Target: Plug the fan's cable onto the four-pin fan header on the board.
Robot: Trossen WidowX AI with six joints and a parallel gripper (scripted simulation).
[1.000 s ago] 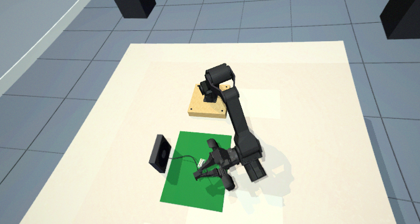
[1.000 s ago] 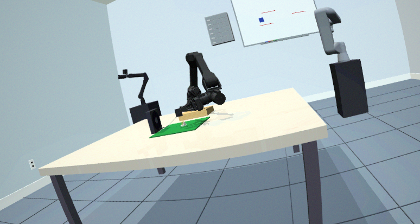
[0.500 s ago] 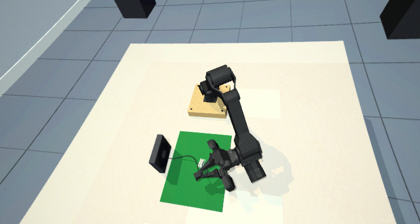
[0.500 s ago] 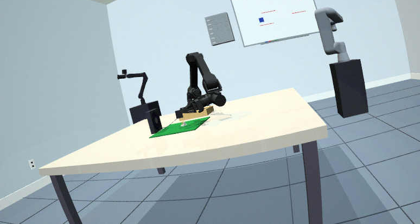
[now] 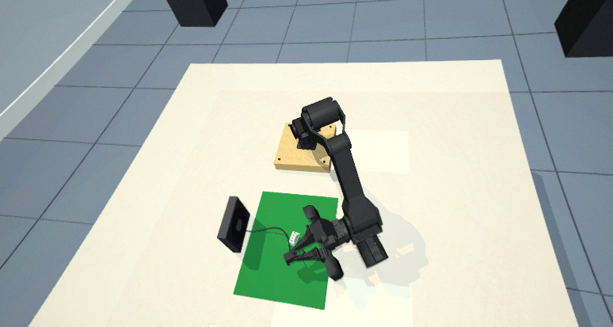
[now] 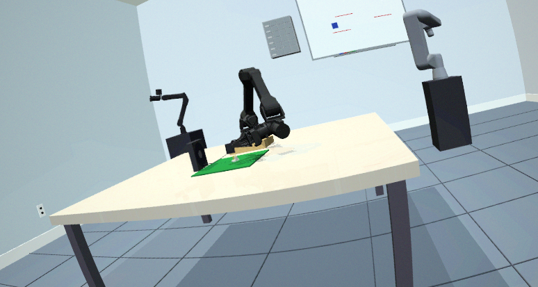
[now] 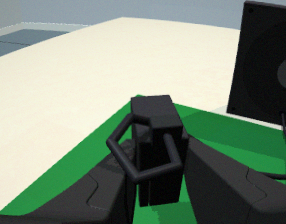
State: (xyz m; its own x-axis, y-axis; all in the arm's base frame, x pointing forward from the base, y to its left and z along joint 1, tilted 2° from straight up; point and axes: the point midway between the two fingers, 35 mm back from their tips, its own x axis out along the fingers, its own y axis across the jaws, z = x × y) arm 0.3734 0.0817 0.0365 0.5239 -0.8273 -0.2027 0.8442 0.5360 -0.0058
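Observation:
The black plug (image 7: 153, 112) (image 5: 287, 257) is held between the fingers of my gripper (image 7: 159, 148) (image 5: 291, 256), which is shut on it. In the exterior view the gripper tip (image 6: 229, 148) is above the green board (image 5: 274, 288) (image 6: 210, 169) (image 7: 214, 125). The white four-pin header (image 5: 293, 243) (image 6: 235, 158) stands on the board, apart from the plug. The header is not visible in the wrist view. The dark cable (image 5: 268, 229) (image 7: 284, 124) runs from the black fan (image 5: 234, 225) (image 6: 197, 156) (image 7: 259, 65) towards the plug. Wires loop at the plug in the wrist view.
The fan stands upright beside the board's left edge in the top view, its cable crossing the board. The arm's wooden base (image 5: 300, 157) (image 6: 267, 142) is behind the board. Other arms on dark pedestals (image 6: 447, 113) stand beyond the table (image 5: 450, 238) (image 6: 320, 183).

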